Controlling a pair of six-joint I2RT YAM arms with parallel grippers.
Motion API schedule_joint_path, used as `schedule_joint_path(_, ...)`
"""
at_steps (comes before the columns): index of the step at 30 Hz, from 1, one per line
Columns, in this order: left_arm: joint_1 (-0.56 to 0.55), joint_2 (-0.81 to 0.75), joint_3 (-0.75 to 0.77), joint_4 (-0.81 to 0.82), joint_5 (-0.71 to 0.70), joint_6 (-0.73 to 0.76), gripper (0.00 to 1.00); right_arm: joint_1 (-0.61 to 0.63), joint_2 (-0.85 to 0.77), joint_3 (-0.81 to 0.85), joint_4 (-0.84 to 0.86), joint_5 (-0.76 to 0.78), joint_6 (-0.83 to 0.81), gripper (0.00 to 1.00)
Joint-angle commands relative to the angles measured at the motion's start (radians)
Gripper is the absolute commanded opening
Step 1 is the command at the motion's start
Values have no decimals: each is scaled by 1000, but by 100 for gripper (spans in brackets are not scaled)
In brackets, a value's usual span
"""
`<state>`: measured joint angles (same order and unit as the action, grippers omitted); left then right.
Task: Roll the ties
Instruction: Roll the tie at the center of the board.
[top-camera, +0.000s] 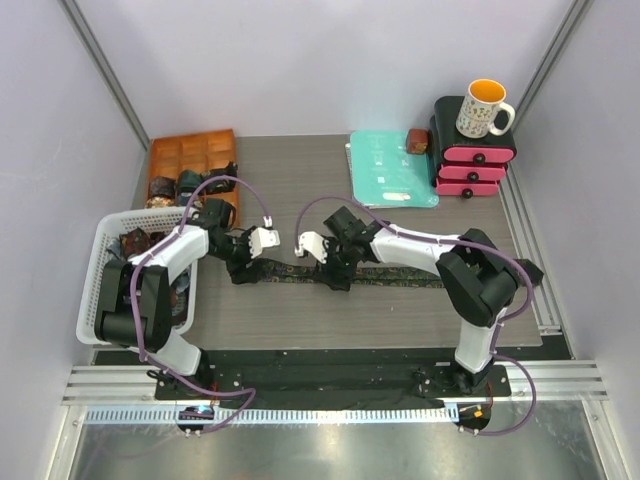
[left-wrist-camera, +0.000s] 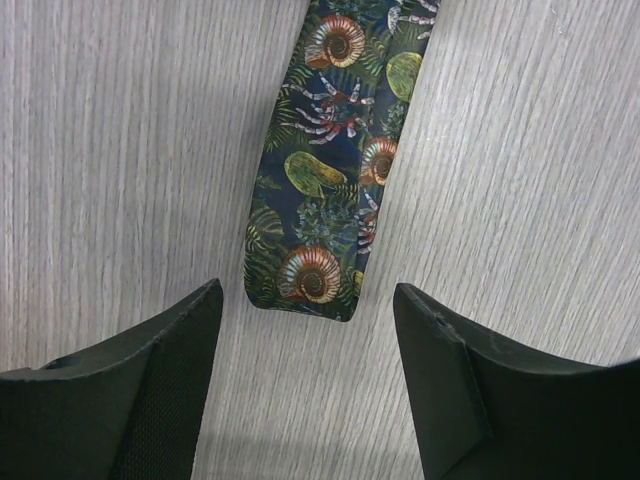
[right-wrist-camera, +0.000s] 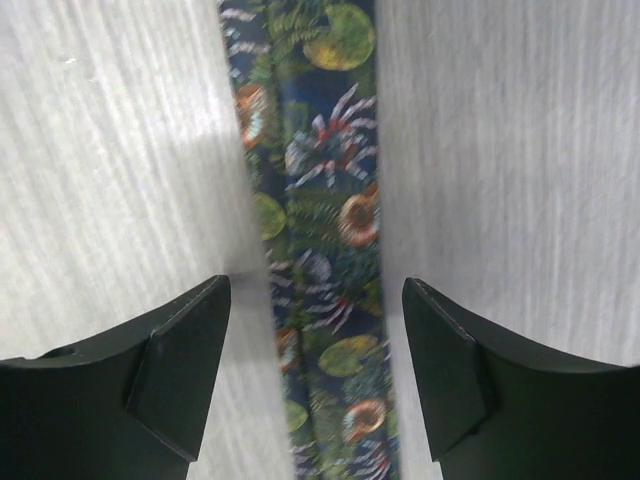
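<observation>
tie (top-camera: 390, 275) flat across the middle of the table (top-camera: 300, 190), both your grippers over it.
your left gripper (left-wrist-camera: 308, 295) straddles its left end, jaws open; your right gripper (right-wrist-camera: 316, 285) straddles the strip further right, jaws open too.

We find one tie (top-camera: 400, 278) stretched flat across the middle of the desk (top-camera: 300, 320), running left to right. At the desk's left edge sits a basket (top-camera: 96, 250) with more ties (top-camera: 135, 242) in it. Just behind it lies a compartment tray (top-camera: 192, 150) holding rolled ties (top-camera: 190, 182). At the far side lies a folder (top-camera: 385, 170), and right of it a drawer unit (top-camera: 472, 160) with a mug (top-camera: 483, 108) on top.
</observation>
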<state>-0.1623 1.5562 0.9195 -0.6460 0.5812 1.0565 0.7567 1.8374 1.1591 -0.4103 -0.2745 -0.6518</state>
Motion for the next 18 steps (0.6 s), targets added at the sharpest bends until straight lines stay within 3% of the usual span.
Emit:
schedule_joint_path(1,3,-24,9,-11,42,25,67,-16,-90,57,-65,-80,131,72)
schedule_joint_path(10,3,-30,7,-3,46,25,56,-132,39,171,-68,-310,550,50)
schedule_joint_path(18,0,-41,5,-11,58,34,45,-142,129,153,22,-341,800,31)
